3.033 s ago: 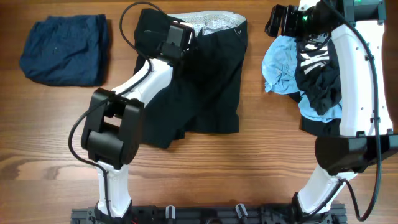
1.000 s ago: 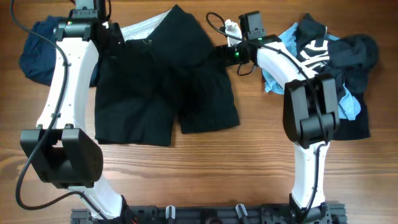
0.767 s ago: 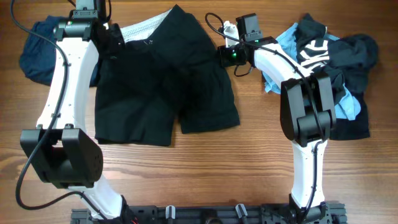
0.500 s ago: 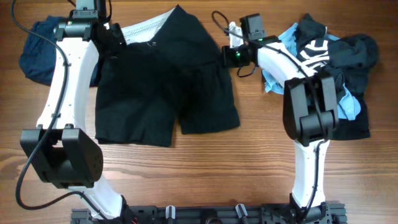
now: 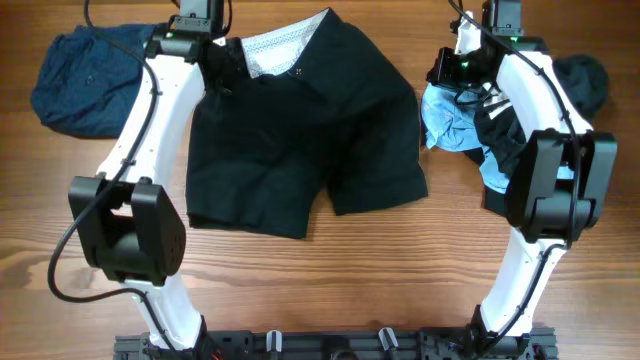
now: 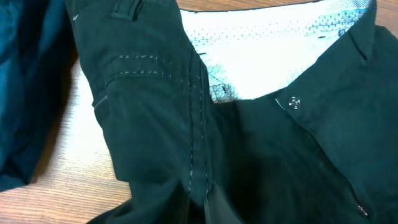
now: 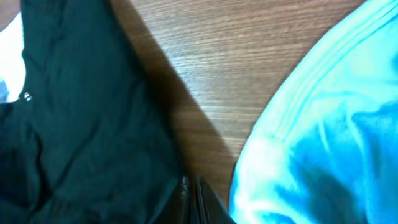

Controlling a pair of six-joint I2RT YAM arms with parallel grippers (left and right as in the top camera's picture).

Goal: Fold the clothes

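Note:
Black shorts (image 5: 300, 130) lie spread on the table, waistband at the far edge with its white lining (image 5: 280, 40) showing. My left gripper (image 5: 215, 68) is shut on the shorts' left waist side. In the left wrist view the fingertips (image 6: 200, 208) pinch the side seam of the shorts (image 6: 149, 93). My right gripper (image 5: 440, 70) is at the shorts' right side edge, beside a light blue garment (image 5: 455, 115). In the right wrist view its jaws (image 7: 191, 199) are shut, with black cloth (image 7: 81, 124) running into them.
A folded navy garment (image 5: 95, 75) lies at the far left. At the right is a pile: the light blue garment (image 7: 323, 137), a black one with white print (image 5: 510, 120) and a dark one (image 5: 585, 80). Bare wood (image 7: 211, 62) separates shorts and pile.
Both grippers have moved to the right and the shorts have slid right with them, away from the navy garment. The right gripper now sits against the light blue garment.

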